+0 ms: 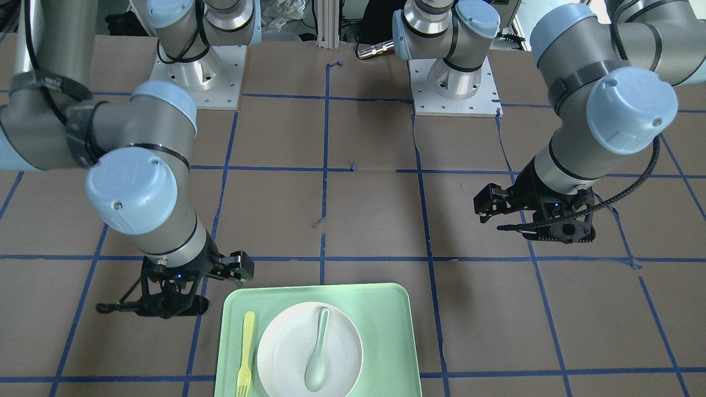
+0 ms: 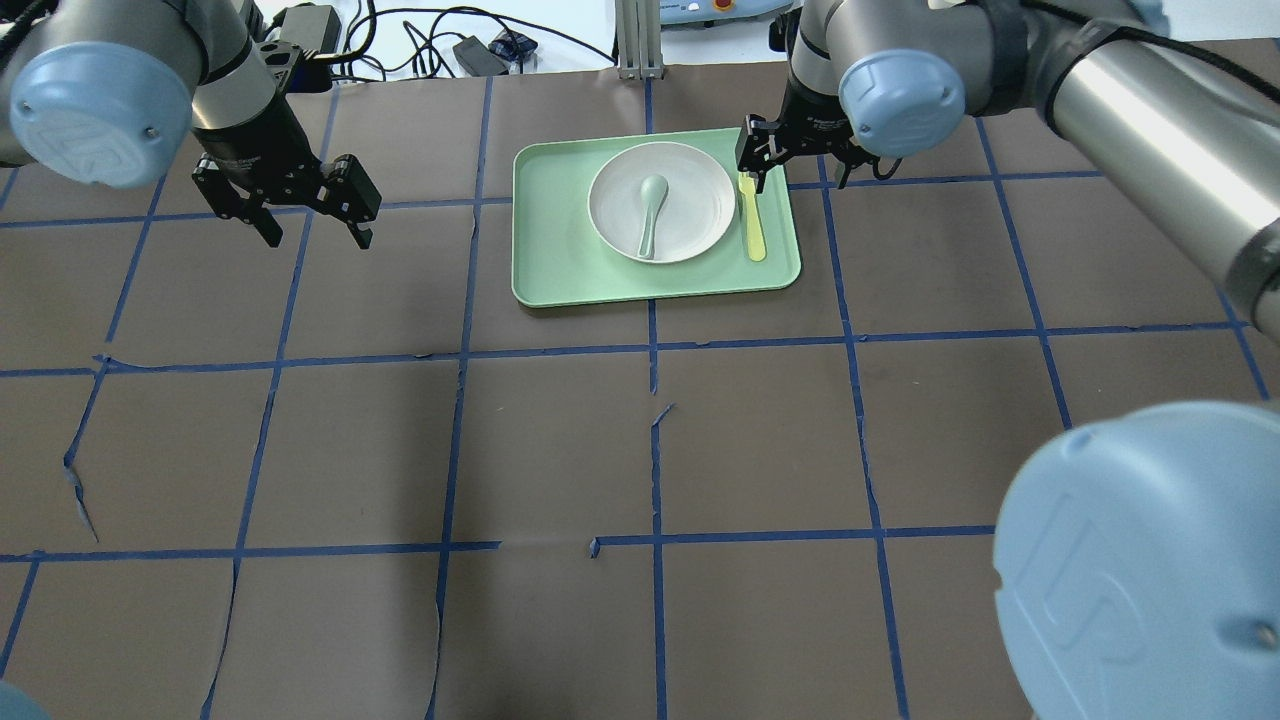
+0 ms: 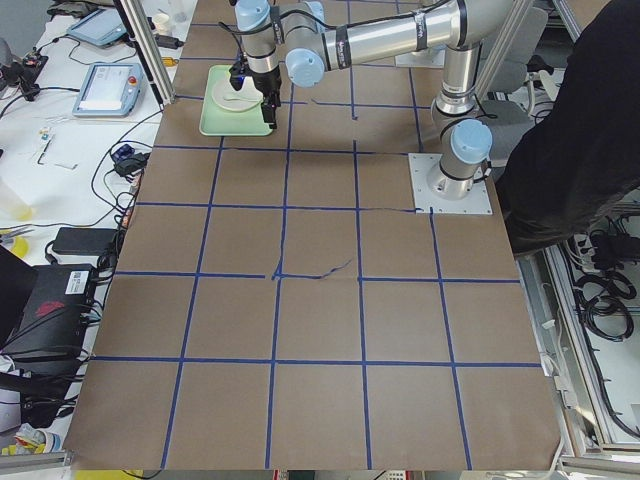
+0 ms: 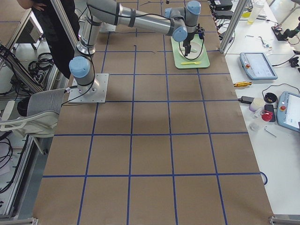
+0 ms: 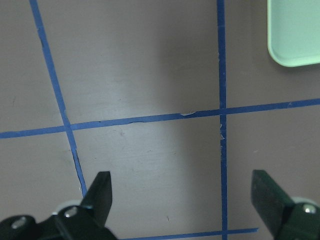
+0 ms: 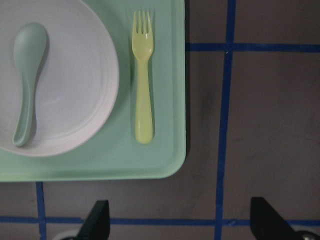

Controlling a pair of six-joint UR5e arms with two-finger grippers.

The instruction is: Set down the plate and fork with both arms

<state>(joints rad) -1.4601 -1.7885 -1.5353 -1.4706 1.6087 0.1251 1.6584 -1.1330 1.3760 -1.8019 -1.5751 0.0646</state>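
Note:
The off-white plate (image 2: 695, 200) lies on a mint-green tray (image 2: 560, 265) at the table's far middle. The pale yellow fork (image 2: 753, 225) lies flat on the tray just right of the plate, tines toward the far edge. My right gripper (image 2: 797, 168) hovers open and empty by the tray's near right corner. In the right wrist view the fork (image 6: 142, 85) and plate (image 6: 75, 75) lie ahead of the gripper (image 6: 182, 225). My left gripper (image 2: 318, 238) is open and empty over bare table well left of the tray. Its wrist view shows only a tray corner (image 5: 295, 35).
A pale grey-green spoon (image 2: 650, 215) lies in the plate, bowl toward the far side. The brown table cover (image 2: 640, 450) carries a blue tape grid. Cables and boxes lie beyond the far edge (image 2: 420, 40).

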